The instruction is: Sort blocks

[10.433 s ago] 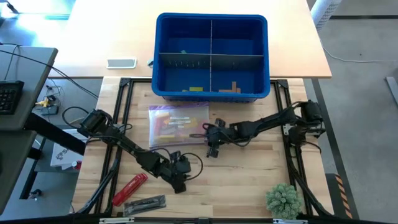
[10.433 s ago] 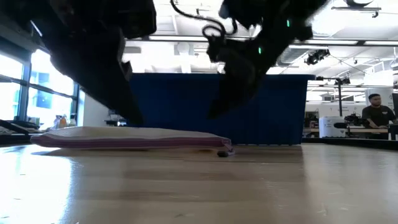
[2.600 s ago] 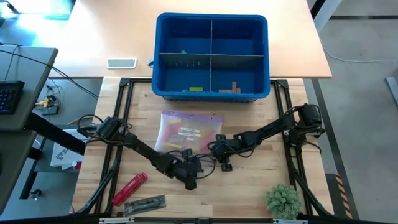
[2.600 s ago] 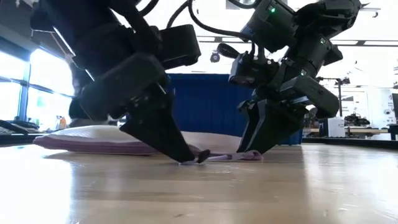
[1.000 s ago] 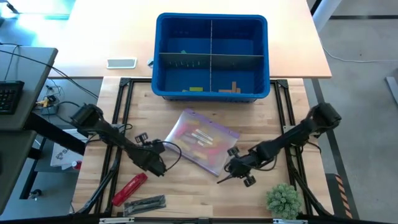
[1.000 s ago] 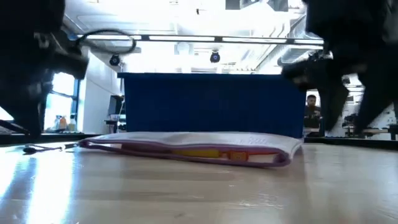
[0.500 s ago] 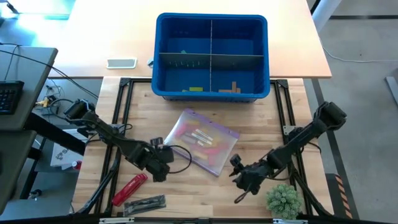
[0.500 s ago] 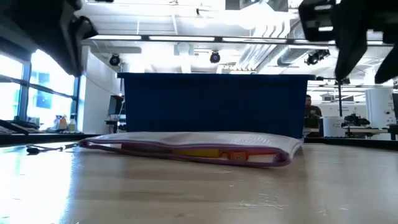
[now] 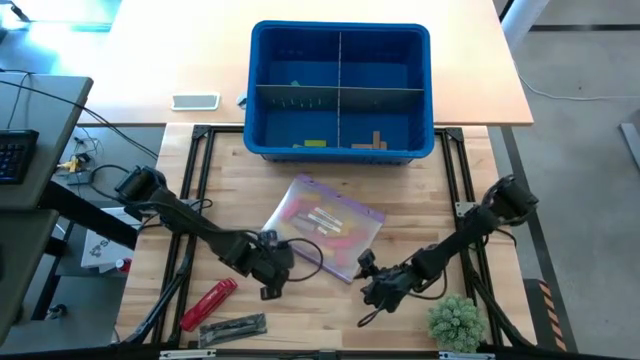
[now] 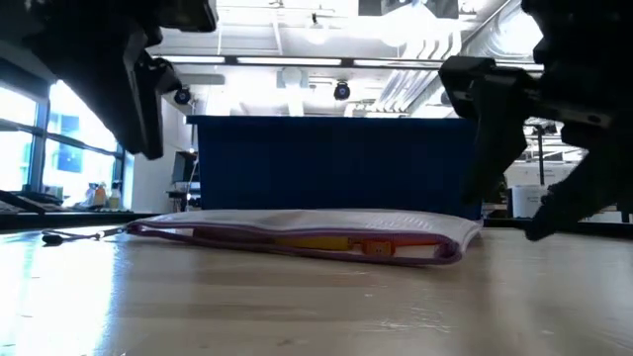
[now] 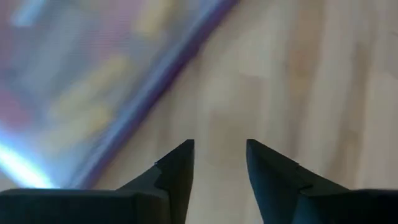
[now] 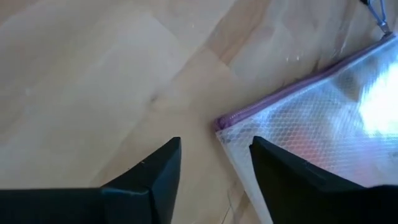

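A: Blocks (image 9: 322, 222) mostly sit sealed inside the clear purple-edged zip pouch (image 9: 345, 250) at table centre; a few lie in the blue bin (image 9: 340, 152) at twelve o'clock, in its near compartments. Where are the grippers?

B: Left gripper (image 9: 272, 275) is at the pouch's seven o'clock, right gripper (image 9: 372, 285) at its five o'clock, just off the corner. Both have fingers parted and hold nothing; the right wrist view shows the pouch corner (image 12: 219, 122) just beyond the gap between the fingers.

A: So the step in hand?

B: Getting the pouch open, I'd judge. Best to pinch that corner low and square with one gripper, anchor the opposite edge with the other, and grip the purple binding rather than the slippery film
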